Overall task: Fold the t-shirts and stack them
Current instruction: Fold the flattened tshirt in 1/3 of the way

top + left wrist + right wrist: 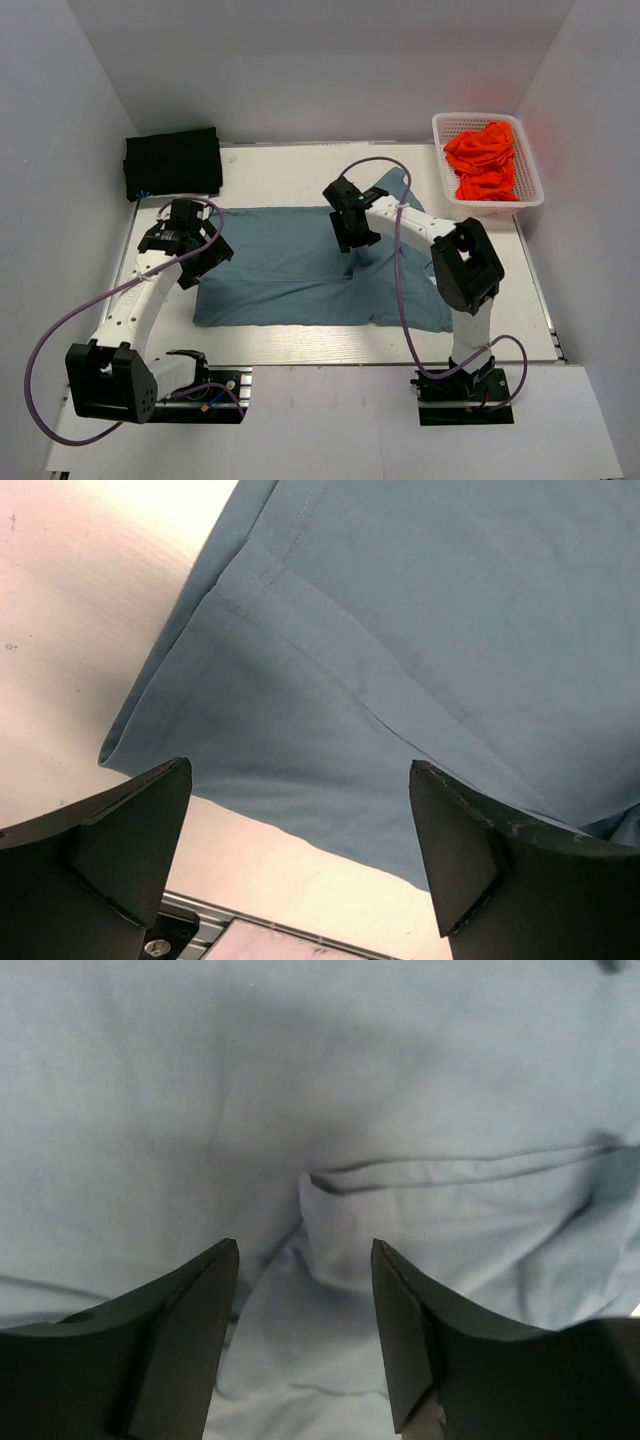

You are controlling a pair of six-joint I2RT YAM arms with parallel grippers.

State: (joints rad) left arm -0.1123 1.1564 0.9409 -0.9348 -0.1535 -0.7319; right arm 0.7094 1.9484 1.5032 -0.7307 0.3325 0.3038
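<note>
- Tabletop [300,345]: pale and flat, both arm bases bolted at its near edge.
- Slate-blue t-shirt [290,270]: lies spread flat across the middle of the tabletop, wider than deep. Its near hem is close to the near edge, and a sleeve sticks out at the far right corner.
- Left pincer [300,780]: jaws as wide apart as they go, nothing between them. It hangs over the shirt's left edge. The wrist view shows the stitched hem and a folded-over corner just past the fingertips, with bare tabletop beside them.
- Right pincer [305,1250]: jaws partly apart, pointing down at the far middle of the blue shirt. A small raised crease of cloth sits at the gap between the fingertips; I can't tell if they touch it. Nothing is clamped.
- Black t-shirts [172,163]: a folded stack at the far left corner, close to the blue shirt.
- White lattice basket [445,150]: at the far right corner.
- Orange-red t-shirts [485,160]: crumpled in a heap inside the basket.
</note>
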